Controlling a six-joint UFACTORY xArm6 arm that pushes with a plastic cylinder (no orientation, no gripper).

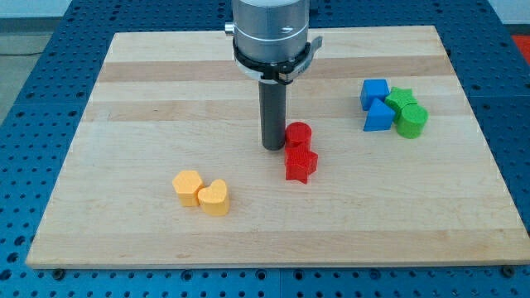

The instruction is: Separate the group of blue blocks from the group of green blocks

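Two blue blocks sit at the view's right: a blue cube and, below it, a blue wedge-like block. Touching them on their right are a green star and a green cylinder. The four form one tight cluster. My tip rests on the board near its middle, just left of a red cylinder, well left of the blue and green cluster.
A red star lies just below the red cylinder. A yellow block and a yellow heart sit together at the lower left. The wooden board lies on a blue perforated table.
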